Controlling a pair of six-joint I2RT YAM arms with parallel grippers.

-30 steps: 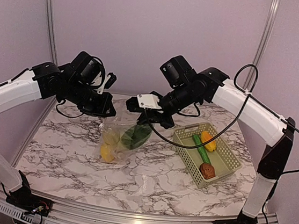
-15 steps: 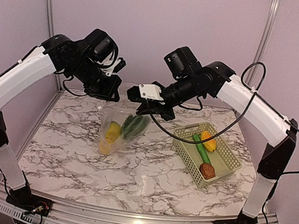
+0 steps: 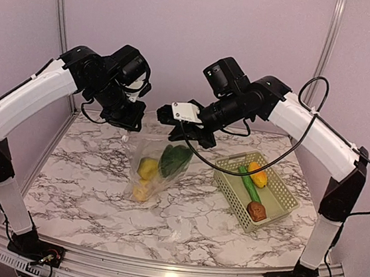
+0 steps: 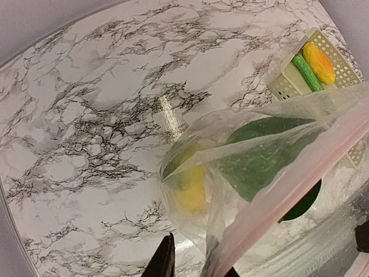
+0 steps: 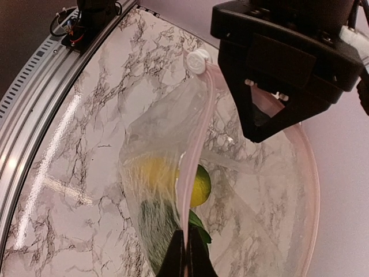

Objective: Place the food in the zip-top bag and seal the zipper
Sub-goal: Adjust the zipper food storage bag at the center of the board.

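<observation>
Though food (image 5: 199,186) blurry inside bag (image 5: 153,135), right end effector (image 5: 185,255) tight on zipper (image 5: 197,130), left end effector (image 3: 128,127) unclear.

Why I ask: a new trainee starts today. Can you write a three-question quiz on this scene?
1. True or false: the brown lump lies inside the bag.
2. What does the right tool pinch? A: the basket rim. B: the bag's top strip. C: a yellow fruit.
3. Fill in: the number of food pieces showing in the basket is ____.

Key: 1 false, it lies in the basket. 2 B. 3 three.
</observation>
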